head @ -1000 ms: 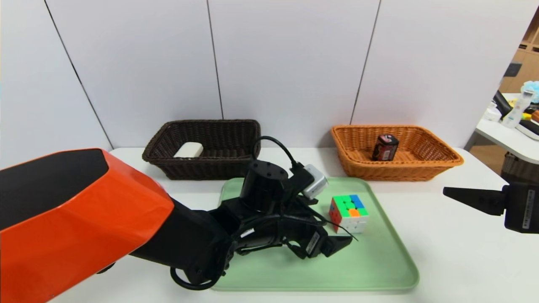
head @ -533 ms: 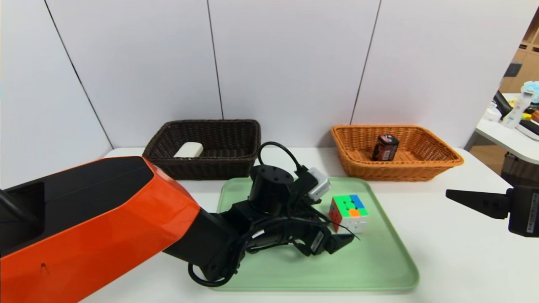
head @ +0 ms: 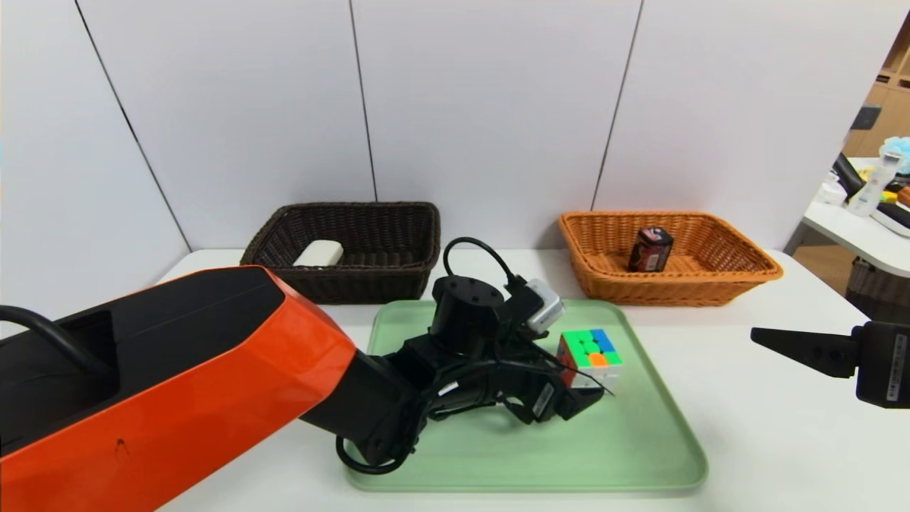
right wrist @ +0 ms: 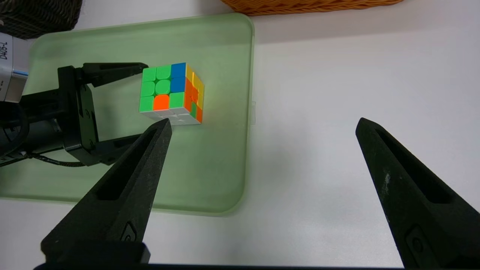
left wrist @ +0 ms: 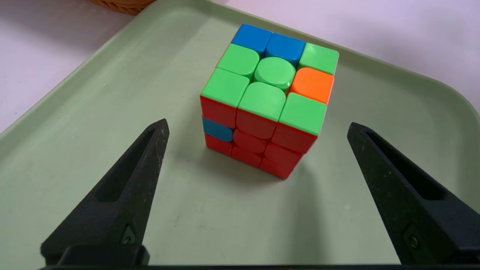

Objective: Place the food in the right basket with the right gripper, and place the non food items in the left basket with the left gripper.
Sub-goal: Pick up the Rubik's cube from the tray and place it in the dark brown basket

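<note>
I'm looking down on a white tabletop (head: 746, 427) with a pale green tray (head: 640, 455) in the middle of it and two woven baskets along the far edge by the wall. My left arm (head: 178, 384), with its big orange shell, reaches in from the near left across the tray. The dark brown basket (head: 341, 249) sits at the back left, the orange-tan basket (head: 668, 252) at the back right, well apart from each other

The left gripper (left wrist: 257, 125) is low over the tray, pointing at the puzzle cube (head: 589, 359) – its jaws are spread wide, one tip to either side of the cube's near face, and in the left wrist view neither tip touches it. The cube stands flat on the tray, right of the tray's middle, mostly green on top with two blue squares and one orange, red on the side facing the gripper

The right gripper (right wrist: 262, 123) hangs above the bare tabletop to the right of the tray, jaws spread and holding nothing – in the head view I only see one pointed finger (head: 796, 348) and the black wrist at the right edge

The white soap bar (head: 319, 252) lies inside the dark brown basket, toward its left end. The small black packet (head: 650, 249) with red markings stands upright in the orange-tan basket, about in its middle
</note>
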You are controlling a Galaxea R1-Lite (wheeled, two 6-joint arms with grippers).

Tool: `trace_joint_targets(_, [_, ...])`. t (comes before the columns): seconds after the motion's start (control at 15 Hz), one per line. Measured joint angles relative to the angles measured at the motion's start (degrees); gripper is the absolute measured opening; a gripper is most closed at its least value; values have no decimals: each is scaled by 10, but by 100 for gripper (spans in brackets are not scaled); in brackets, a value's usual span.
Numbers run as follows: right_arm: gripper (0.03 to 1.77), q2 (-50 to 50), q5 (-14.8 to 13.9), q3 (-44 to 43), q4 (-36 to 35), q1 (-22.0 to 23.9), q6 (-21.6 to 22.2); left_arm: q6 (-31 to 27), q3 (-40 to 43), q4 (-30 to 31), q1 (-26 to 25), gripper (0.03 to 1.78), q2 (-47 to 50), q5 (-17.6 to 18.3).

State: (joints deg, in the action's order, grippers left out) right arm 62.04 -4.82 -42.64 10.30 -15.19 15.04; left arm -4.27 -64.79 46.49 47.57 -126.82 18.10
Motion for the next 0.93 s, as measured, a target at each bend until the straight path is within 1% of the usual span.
trace_joint_targets(0.47, [169, 0, 0, 1, 1, 0, 0, 1, -32, 2, 1, 169, -22, 1])
trace_joint_targets(0.93, [169, 0, 0, 11, 0, 0, 0, 5, -69, -1, 15, 169, -44, 0])
